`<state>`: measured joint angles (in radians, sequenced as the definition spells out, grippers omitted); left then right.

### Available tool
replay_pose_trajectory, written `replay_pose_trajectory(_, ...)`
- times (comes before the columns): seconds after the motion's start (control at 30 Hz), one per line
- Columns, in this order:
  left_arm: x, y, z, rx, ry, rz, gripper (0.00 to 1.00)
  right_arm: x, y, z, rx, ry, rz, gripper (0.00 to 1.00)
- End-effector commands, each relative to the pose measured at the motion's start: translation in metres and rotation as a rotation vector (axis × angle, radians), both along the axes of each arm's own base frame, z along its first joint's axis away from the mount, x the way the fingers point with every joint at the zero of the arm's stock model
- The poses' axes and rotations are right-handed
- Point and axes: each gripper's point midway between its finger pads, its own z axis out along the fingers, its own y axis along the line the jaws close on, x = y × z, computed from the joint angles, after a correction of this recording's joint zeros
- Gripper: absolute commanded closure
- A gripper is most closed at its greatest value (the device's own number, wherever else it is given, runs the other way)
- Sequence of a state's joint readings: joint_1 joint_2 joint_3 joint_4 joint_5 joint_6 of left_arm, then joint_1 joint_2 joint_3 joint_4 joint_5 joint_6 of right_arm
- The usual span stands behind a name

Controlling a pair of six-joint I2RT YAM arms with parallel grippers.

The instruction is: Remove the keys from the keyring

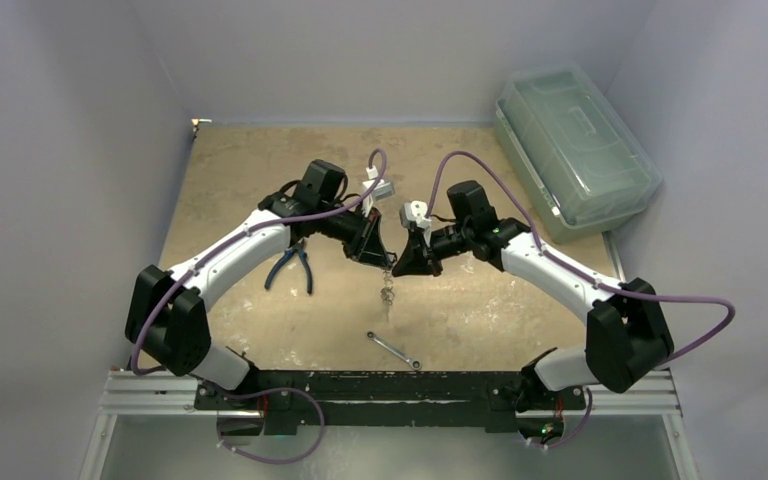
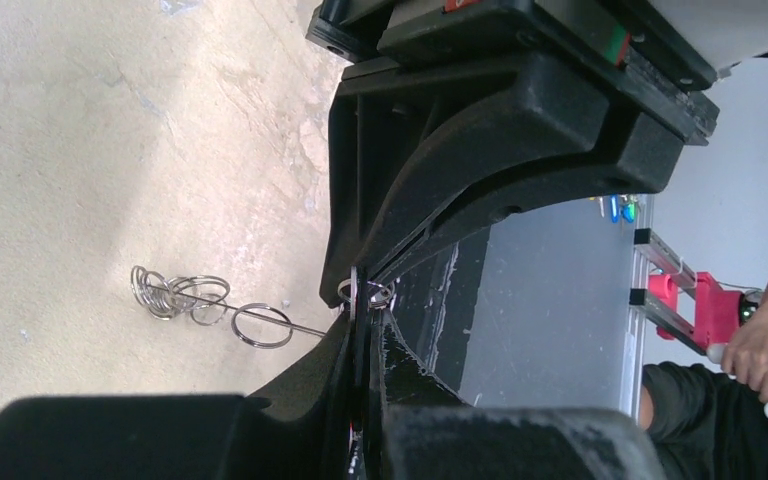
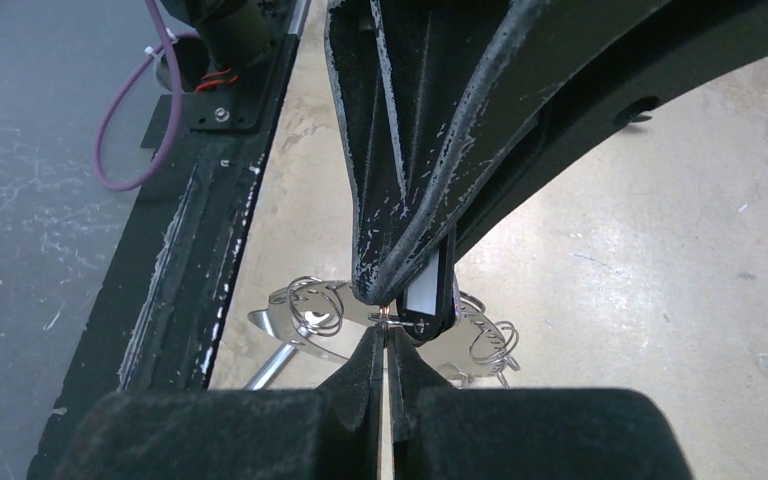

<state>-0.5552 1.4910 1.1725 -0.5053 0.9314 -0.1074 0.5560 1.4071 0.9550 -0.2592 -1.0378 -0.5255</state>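
My two grippers meet tip to tip above the middle of the table. My left gripper (image 1: 382,256) (image 2: 365,308) is shut on the keyring (image 3: 428,296), a flat oval piece with a dark frame and a white face, seen edge-on in the left wrist view (image 2: 356,290). My right gripper (image 1: 402,262) (image 3: 385,335) is shut on a small split ring (image 3: 388,319) right beside the keyring. The keys (image 1: 387,293), a tiny silvery cluster on linked rings (image 2: 178,295), hang down from the grip point. Single keys cannot be told apart from the rings.
Blue-handled pliers (image 1: 290,266) lie left of the grippers under the left arm. A slim silver wrench (image 1: 393,350) lies near the front edge below the hanging cluster, and shows blurred in the right wrist view (image 3: 265,322). A clear lidded bin (image 1: 572,150) stands at the back right.
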Motion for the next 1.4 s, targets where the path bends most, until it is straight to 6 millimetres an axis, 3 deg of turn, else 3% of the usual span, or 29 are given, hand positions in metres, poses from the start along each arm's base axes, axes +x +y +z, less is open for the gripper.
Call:
replay_pose_trajectory(0.0,-0.004,0.001,0.007,0.022,0.012,-0.035,1.0,0.005,0.006,0.013,0.018,-0.06,0.014,1.0)
replay_pose_trajectory(0.33,-0.029,0.01,0.007,0.029,0.107,-0.071,1.0,0.01,0.004,0.014,-0.009,-0.129,0.038,1.0)
replay_pose_trajectory(0.67,-0.043,0.011,0.023,-0.015,0.157,-0.077,1.0,-0.006,0.012,0.016,-0.036,-0.225,0.139,1.0)
replay_pose_trajectory(1.37,-0.038,0.021,0.026,-0.053,0.201,-0.005,1.0,-0.023,0.014,0.016,-0.043,-0.266,0.204,1.0)
